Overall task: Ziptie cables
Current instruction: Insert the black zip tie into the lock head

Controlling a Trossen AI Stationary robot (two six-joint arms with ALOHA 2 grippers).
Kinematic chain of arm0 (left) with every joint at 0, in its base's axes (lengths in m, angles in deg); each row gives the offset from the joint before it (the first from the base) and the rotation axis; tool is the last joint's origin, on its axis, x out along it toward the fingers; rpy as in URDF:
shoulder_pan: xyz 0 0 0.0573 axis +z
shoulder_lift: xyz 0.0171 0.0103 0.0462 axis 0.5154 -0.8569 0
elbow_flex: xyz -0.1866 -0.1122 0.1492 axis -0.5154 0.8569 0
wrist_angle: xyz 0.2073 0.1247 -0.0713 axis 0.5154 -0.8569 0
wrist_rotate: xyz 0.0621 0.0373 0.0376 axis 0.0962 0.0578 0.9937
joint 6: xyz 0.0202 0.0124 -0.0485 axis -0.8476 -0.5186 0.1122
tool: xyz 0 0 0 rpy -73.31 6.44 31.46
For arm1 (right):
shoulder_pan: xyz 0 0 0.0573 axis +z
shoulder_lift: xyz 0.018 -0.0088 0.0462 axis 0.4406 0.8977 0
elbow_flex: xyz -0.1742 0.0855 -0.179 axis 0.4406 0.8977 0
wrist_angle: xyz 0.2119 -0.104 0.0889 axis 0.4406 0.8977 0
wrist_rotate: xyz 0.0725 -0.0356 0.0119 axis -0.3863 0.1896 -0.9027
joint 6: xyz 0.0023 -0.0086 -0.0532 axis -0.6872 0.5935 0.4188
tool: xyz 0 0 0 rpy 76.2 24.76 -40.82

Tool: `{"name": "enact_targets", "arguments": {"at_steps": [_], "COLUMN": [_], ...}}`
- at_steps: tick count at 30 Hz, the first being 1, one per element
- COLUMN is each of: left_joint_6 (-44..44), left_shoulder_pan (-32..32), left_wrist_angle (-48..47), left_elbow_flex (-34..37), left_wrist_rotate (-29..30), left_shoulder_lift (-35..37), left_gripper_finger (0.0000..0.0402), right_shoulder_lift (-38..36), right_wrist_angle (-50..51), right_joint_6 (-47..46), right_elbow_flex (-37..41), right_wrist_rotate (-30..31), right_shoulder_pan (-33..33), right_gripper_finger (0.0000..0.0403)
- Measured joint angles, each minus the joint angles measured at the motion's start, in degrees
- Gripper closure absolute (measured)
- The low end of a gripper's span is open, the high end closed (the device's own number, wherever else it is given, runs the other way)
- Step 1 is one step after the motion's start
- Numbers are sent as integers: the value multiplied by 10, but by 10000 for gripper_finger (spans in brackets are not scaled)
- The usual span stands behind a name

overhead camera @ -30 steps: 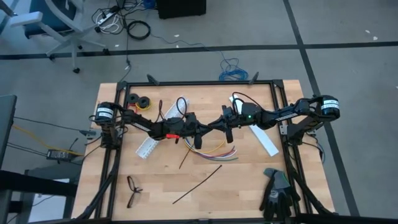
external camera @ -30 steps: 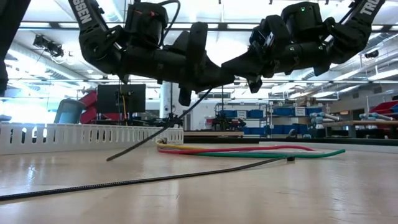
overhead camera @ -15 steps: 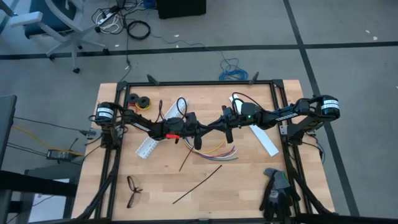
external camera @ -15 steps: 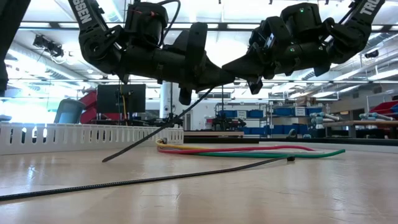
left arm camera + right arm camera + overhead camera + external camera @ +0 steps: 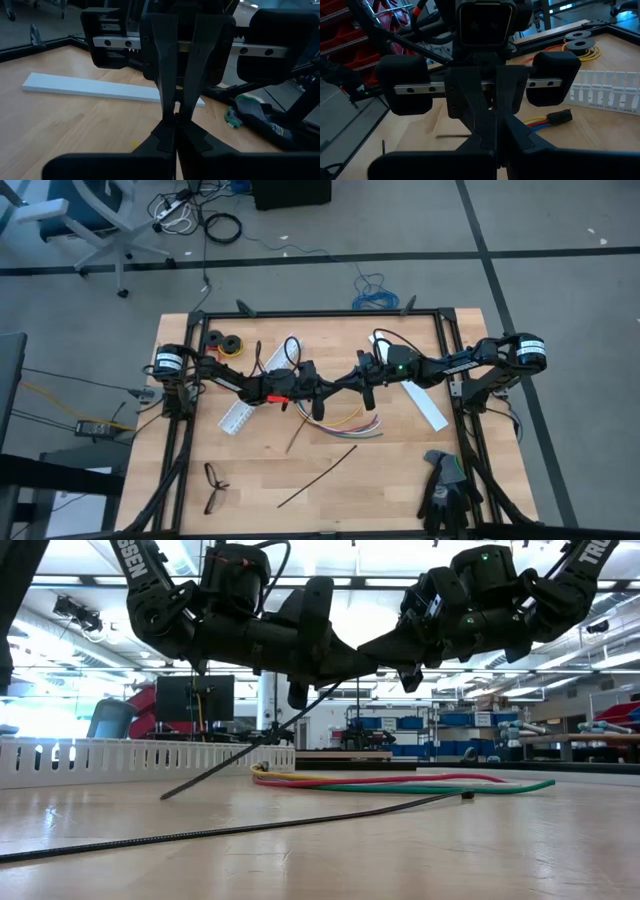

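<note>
1. Here we see both arms meeting over the middle of the desk (image 5: 260, 460), raised above its surface, the left gripper (image 5: 328, 390) and the right gripper (image 5: 345, 383) tip to tip.
2. We find the left jaws pressed nearly together on the upper end of one ziptie (image 5: 240, 755), which slants down from them until its lower end rests on the wood.
3. The right jaws are fully closed; they sit right against the left jaws, but we cannot tell whether they pinch that same ziptie.
4. In the high view, this held ziptie (image 5: 297, 436) runs down and left from below the grippers.
5. The cables (image 5: 350, 423) lie flat on the desk just beneath the two grippers, in a loose curved bundle; from the low view we see them as red, yellow and green strands (image 5: 400, 781), not touched by either gripper.
6. A second ziptie (image 5: 318, 476) lies loose on the desk nearer the front edge, well apart from the cables.
7. We also note a white slotted strip (image 5: 243, 405) under the left arm, a plain white strip (image 5: 425, 405) under the right arm, black eyeglasses (image 5: 213, 485) near the front left, and gloves (image 5: 445, 490) at the front right.
</note>
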Motion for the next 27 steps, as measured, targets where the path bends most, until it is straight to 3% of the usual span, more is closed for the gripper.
{"name": "enact_targets", "arguments": {"at_steps": [21,27], "left_joint_6": [-2,-2], "left_shoulder_pan": [1,7], "left_wrist_angle": [-2,-5], "left_elbow_flex": [4,4], "left_wrist_rotate": [-15,-19], "left_shoulder_lift": [0,0], "left_gripper_finger": [370,394], "right_shoulder_lift": [0,0], "right_wrist_angle": [13,21], "right_joint_6": [0,0], "right_elbow_flex": [0,0], "right_wrist_rotate": [-14,-11], "right_shoulder_pan": [0,-1], "right_gripper_finger": [402,402]}}
